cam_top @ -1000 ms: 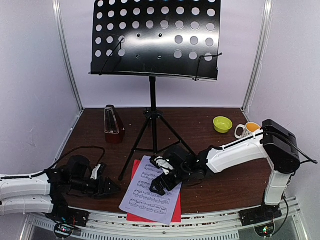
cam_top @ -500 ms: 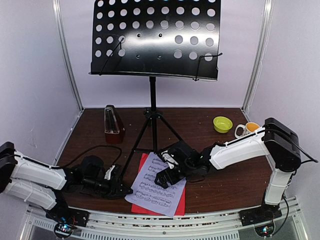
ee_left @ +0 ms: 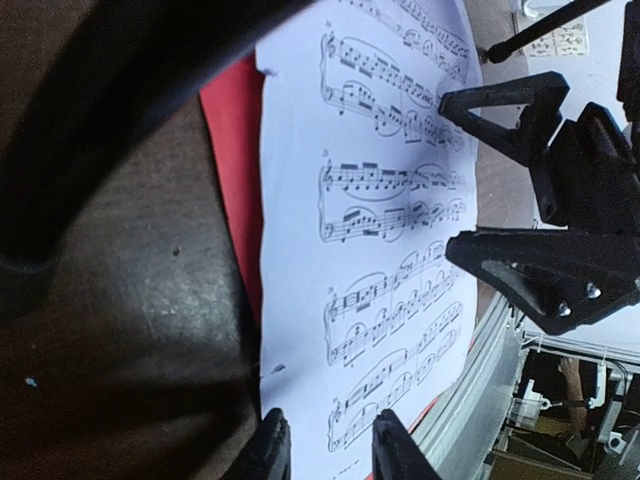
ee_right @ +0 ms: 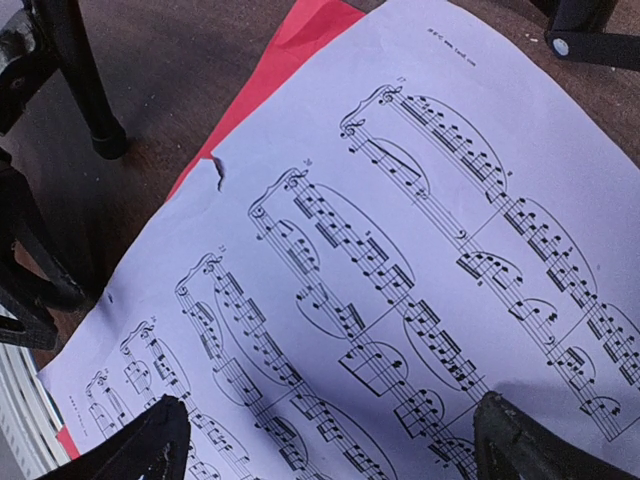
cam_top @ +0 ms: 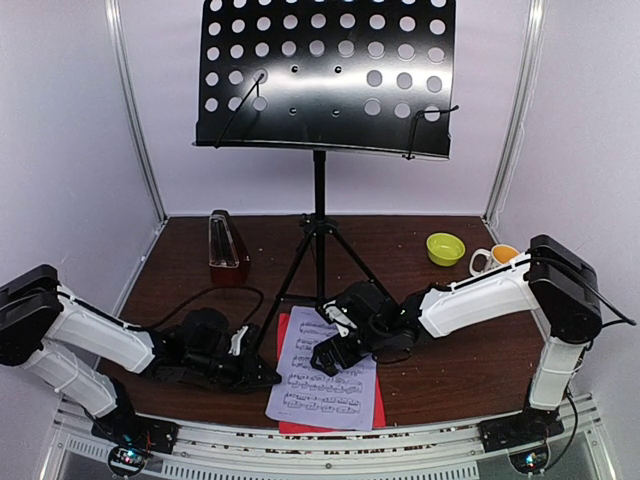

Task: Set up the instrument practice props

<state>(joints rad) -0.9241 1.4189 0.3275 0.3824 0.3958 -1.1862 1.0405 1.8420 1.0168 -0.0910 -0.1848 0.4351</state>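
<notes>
The black music stand (cam_top: 325,75) stands at mid-table on its tripod (cam_top: 318,250). In front of it the white music sheet (cam_top: 325,385) lies on the red sheet (cam_top: 379,408). My left gripper (cam_top: 262,375) is low at the white sheet's left edge. In the left wrist view that gripper (ee_left: 330,450) is open with a narrow gap, and the white sheet (ee_left: 380,230) edge lies by its left fingertip, over the bare table. My right gripper (cam_top: 335,355) hovers wide open over the white sheet (ee_right: 400,250). The metronome (cam_top: 227,245) stands at the back left.
A green bowl (cam_top: 445,248) and a spotted mug (cam_top: 492,260) sit at the back right. A tripod foot (ee_right: 100,140) rests just left of the sheets. A black cable (cam_top: 200,298) loops on the table by the left arm. The table's front rail (cam_top: 330,440) runs just below the sheets.
My left arm has reached right to the white sheet's edge and its jaws have narrowed. The sheets and the music stand have shifted right. The right gripper stays wide open.
</notes>
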